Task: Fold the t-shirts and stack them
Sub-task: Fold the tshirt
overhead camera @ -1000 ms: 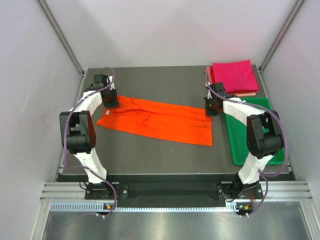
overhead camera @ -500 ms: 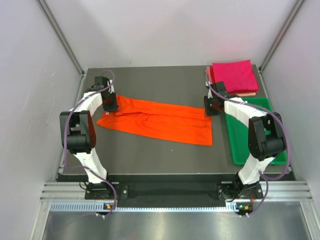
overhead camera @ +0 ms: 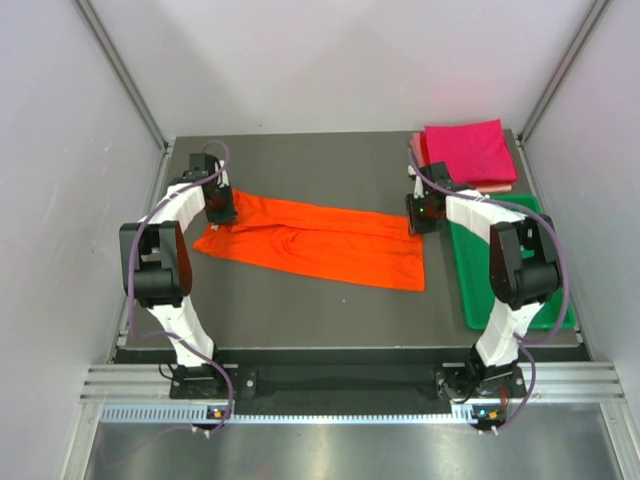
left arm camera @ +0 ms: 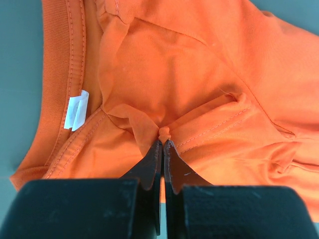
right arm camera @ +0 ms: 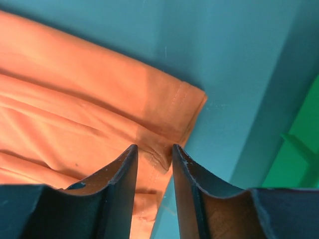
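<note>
A bright orange t-shirt (overhead camera: pixel 320 240) lies folded lengthwise into a long strip across the dark table. My left gripper (overhead camera: pixel 222 212) is at its collar end, shut on a pinch of the orange cloth (left arm camera: pixel 163 143) beside the white label (left arm camera: pixel 76 110). Over the strip's far right hem corner (right arm camera: pixel 192 102), my right gripper (overhead camera: pixel 418 222) is open. Its fingers straddle a small wrinkle of hem (right arm camera: pixel 154 148) without clamping it. At the back right a magenta t-shirt (overhead camera: pixel 465 150), folded square, lies on top of a pale pink one (overhead camera: pixel 495 187).
A green plastic tray (overhead camera: pixel 468 290) sits along the table's right side, partly under my right arm, and shows in the right wrist view (right arm camera: pixel 294 149). Grey walls close in the table on the left, back and right.
My right gripper went from shut to open, releasing the orange hem, and stayed in place. The left gripper kept its hold and barely moved.
</note>
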You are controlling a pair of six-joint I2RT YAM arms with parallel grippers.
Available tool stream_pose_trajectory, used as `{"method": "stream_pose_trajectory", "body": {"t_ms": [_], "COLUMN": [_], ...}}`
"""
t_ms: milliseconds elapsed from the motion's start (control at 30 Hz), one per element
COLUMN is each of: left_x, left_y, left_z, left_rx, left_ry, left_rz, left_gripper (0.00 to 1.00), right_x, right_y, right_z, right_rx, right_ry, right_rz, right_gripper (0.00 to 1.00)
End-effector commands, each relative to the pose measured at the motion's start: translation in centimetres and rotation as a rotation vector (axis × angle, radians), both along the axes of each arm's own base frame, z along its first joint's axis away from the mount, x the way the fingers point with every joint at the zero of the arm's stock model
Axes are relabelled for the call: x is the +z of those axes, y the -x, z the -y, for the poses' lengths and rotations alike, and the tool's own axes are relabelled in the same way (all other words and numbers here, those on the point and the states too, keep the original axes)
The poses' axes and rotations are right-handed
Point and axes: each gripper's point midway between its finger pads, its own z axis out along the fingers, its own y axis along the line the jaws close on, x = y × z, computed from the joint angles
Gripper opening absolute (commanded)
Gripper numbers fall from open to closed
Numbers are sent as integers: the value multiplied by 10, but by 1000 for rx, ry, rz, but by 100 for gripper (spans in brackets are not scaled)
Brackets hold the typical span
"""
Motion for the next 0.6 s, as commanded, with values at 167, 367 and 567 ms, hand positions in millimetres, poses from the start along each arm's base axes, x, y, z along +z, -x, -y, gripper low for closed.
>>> {"method": "stream_pose_trajectory", "body": {"t_ms": [167, 367, 567], "left_x": [3, 5, 15], "left_y": [-3, -2, 2], "left_z": [1, -4, -17], "left_rx": [1, 39, 110], "left_ry": [10, -7, -67], "left_rz": [3, -13, 2], "left_gripper": [0, 0, 0], "right_x": [14, 31, 46], "right_y": [-18, -14, -5], "right_z": [0, 4, 6], "right_rx": [15, -7, -24], "right_ry": [-15, -8, -5], "right_rz": [50, 92, 139], "right_gripper": [11, 0, 0]}}
